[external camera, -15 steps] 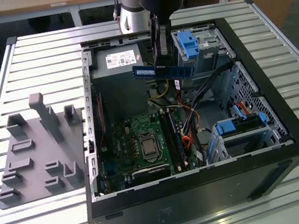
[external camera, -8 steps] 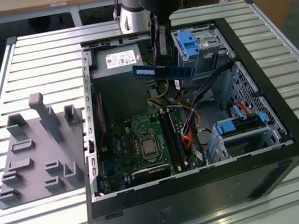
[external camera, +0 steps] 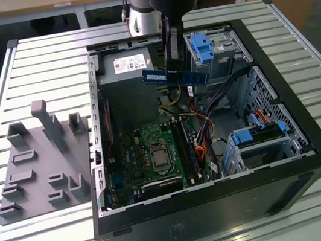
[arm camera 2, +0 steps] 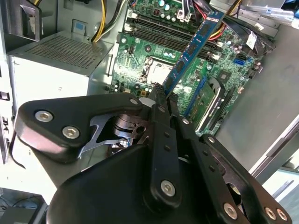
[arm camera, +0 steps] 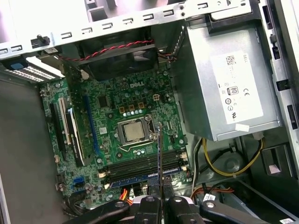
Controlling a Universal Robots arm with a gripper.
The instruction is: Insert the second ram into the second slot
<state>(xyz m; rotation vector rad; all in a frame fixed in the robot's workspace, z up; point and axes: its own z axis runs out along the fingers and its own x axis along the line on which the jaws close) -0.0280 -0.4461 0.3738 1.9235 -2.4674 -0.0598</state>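
second ram (external camera: 193, 76) | clamped in pincer (external camera: 171, 67) | held above motherboard (external camera: 144, 153)

Bright, even overhead light washes the slatted table (external camera: 48, 65), glaring white on the slats farthest from the gripper (external camera: 174, 64). Shadow pools inside the computer case (external camera: 222, 199) beneath it. In the second wrist view the black fingers (arm camera 2: 163, 149) loom large, screws glinting; the memory stick (arm camera 2: 191, 53) they clamp reads clearly beyond them.

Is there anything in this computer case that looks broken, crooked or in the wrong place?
Nothing stands out. The gripper holds the blue memory stick in the air above the open case, not yet in a slot. No damage is visible.
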